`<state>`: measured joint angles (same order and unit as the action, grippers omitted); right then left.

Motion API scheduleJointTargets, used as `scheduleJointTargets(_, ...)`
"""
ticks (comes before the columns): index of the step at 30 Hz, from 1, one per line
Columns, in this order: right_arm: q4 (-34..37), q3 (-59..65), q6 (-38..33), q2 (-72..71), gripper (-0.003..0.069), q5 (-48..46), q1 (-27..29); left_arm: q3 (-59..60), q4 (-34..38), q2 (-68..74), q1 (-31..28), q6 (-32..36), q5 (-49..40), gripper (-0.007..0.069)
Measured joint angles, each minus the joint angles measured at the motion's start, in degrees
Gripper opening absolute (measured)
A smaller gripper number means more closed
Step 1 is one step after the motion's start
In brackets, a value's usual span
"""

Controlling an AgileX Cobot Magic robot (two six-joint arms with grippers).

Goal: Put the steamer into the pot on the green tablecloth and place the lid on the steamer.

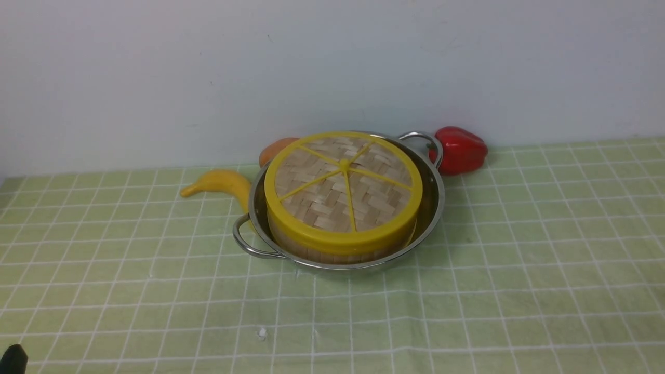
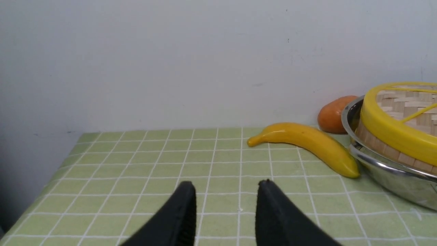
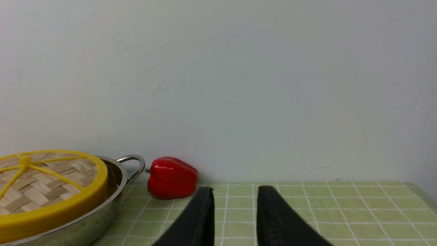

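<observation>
A: Layout, big to small? The green tablecloth point(image 1: 519, 249) carries the pot point(image 1: 432, 208) at centre-far; the steamer point(image 1: 332, 254) sits inside it, the lid point(image 1: 343, 189) on top.

B: Grippers? Left gripper point(image 2: 225, 205) is spread, empty, well apart to the pot's left; right gripper point(image 3: 235, 208) is parted, empty, to its right.

A: Neither arm clearly nearer. Lid rides slightly left of pot centre. Task looks complete.
</observation>
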<state>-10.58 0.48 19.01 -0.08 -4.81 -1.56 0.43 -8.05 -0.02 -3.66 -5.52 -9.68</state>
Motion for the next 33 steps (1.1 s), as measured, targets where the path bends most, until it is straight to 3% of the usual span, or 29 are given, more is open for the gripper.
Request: scheduleJointTargets(33, 0.0, 0.0, 0.3, 0.0, 0.0240, 0.0, 0.0, 0.0, 0.1, 0.0, 0.0, 0.0, 0.0, 0.0243)
